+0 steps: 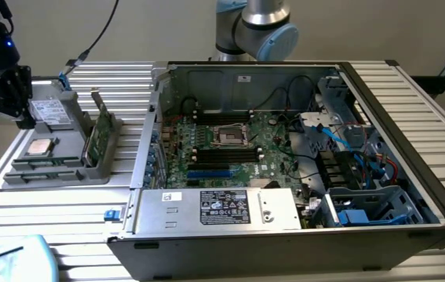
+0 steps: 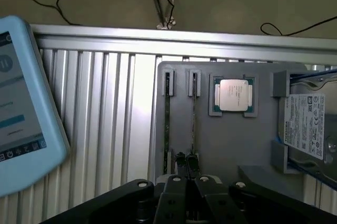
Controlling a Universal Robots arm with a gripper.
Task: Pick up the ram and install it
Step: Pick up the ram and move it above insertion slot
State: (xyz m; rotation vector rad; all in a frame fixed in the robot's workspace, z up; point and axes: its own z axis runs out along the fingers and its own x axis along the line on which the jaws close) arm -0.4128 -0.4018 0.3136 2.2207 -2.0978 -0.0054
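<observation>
Two ram sticks stand on edge in slots of a grey tray [image 2: 226, 145]; from above they show as thin green lines, ram [image 2: 167, 121] and its neighbour [image 2: 193, 119]. In the exterior view the ram [image 1: 101, 136] sits low in that tray [image 1: 57, 170] on the exterior view's left. My gripper [image 2: 187, 167] hangs over the tray's edge near the sticks' ends, its fingers [image 2: 181, 164] shut together with nothing between them. The exterior view has the gripper [image 1: 17, 111] dark at the far left, above the tray. The open computer case [image 1: 379, 194] holds the motherboard [image 1: 230, 147] with black memory slots [image 1: 224, 154].
The tray also carries a square silver processor [image 2: 233, 95] and a grey drive with a white label [image 2: 308, 124]. A light-blue tablet [image 2: 21, 108] lies on the ribbed aluminium table [image 2: 105, 124]. Cables and a drive cage [image 1: 363, 205] crowd the case's side on the exterior view's right.
</observation>
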